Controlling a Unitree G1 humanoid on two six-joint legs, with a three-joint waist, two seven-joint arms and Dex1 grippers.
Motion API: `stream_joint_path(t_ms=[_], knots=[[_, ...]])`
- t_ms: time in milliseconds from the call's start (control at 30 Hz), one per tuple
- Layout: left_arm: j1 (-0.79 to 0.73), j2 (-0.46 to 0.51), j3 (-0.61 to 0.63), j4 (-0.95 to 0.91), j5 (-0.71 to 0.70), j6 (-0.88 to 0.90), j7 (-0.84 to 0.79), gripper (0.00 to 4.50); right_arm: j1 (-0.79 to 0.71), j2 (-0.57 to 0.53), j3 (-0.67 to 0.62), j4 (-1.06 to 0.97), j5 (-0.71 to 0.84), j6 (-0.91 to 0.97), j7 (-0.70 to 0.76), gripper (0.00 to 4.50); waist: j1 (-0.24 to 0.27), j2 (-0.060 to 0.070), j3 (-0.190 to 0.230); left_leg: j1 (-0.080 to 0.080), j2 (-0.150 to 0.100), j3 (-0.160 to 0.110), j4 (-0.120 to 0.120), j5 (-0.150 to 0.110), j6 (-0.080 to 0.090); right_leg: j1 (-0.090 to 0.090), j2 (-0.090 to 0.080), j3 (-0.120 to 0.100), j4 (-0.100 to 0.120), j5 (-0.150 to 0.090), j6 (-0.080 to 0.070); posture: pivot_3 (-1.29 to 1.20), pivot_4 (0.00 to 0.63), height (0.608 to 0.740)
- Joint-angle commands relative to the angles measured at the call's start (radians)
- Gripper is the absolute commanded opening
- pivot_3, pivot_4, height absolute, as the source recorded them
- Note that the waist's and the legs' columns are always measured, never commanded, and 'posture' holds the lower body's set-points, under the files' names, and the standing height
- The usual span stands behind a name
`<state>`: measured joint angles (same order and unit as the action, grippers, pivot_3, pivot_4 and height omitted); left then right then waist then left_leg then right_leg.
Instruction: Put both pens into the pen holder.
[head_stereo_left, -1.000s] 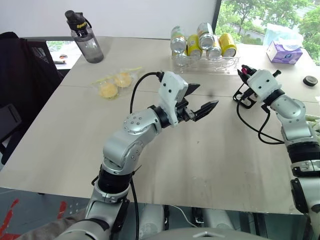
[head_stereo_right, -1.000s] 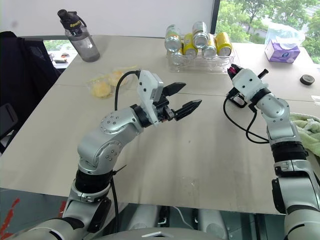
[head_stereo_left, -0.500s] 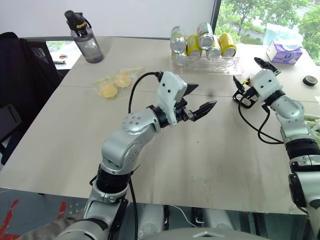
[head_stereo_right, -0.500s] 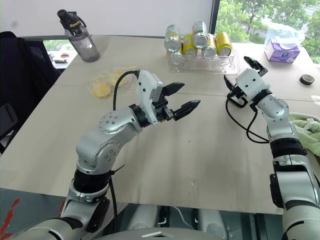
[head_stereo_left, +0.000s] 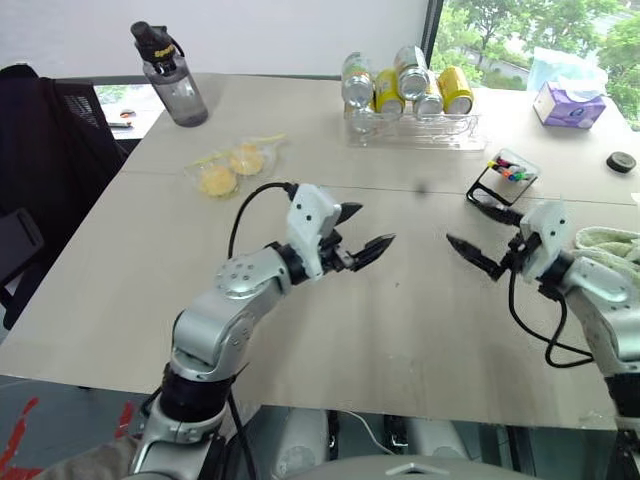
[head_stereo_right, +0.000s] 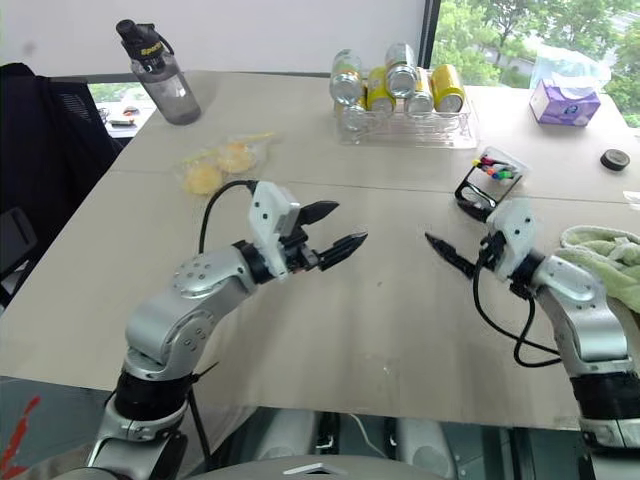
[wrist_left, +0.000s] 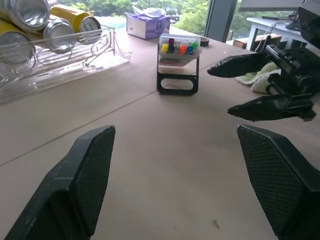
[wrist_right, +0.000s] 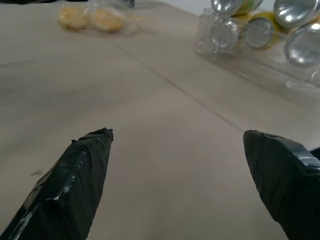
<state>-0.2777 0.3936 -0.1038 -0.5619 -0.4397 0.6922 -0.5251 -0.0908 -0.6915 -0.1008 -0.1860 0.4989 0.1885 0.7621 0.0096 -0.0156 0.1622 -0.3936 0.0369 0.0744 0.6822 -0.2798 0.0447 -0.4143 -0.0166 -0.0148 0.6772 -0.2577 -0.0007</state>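
Pen holder (head_stereo_left: 503, 176) sitting upright on the table (head_stereo_left: 400, 300), just beyond the right gripper (head_stereo_left: 482, 236).
Both grippers are hanging over bare tabletop with fingers spread wide and gripping nothing; the left gripper (head_stereo_left: 364, 233) is facing the right one across a gap, well short of the holder. From the left wrist, coloured tips are showing inside the holder, pink and blue among them, with the right gripper's fingers beside it. The right wrist camera is looking past the can tray (wrist_right: 260, 45) instead.
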Motion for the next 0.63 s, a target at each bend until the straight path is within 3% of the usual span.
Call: stream_joint_path(t_ms=[33,133,267,633], knots=[[0.122,0.045,0.051,-0.048,-0.004,-0.044,-0.022,4.05,0.140,-0.024,-0.099,-0.100,0.049,0.035,0.029,4.44,0.000,0.000,0.000,0.002,0.000,0.000,0.000,-0.001,0.001,0.001,0.000,0.000,0.000,0.000,0.000,0.00,0.150,0.740],[0.261,0.111,0.050,-0.030,0.056,-0.113,-0.049,4.05,0.284,-0.041,-0.138,-0.133,0.065,0.042,0.093,4.44,0.002,0.000,0.000,0.003,0.000,0.000,0.000,-0.001,0.002,0.002,0.001,0.000,0.001,-0.001,0.000,0.00,0.150,0.740],[0.365,0.156,0.055,-0.015,0.086,-0.167,-0.071,4.05,0.352,-0.054,-0.181,-0.094,0.064,0.042,0.139,4.44,0.001,0.000,0.000,0.004,0.000,0.001,-0.001,-0.001,0.002,0.002,0.001,0.001,0.000,-0.001,0.000,0.00,0.150,0.740],[0.389,0.158,0.091,0.085,0.099,-0.288,-0.124,4.05,0.457,-0.010,-0.255,-0.002,0.023,-0.078,0.211,4.44,0.003,0.000,-0.001,0.005,0.000,0.001,-0.001,-0.001,0.002,0.003,0.001,0.001,0.000,-0.001,0.000,0.00,0.150,0.740]])
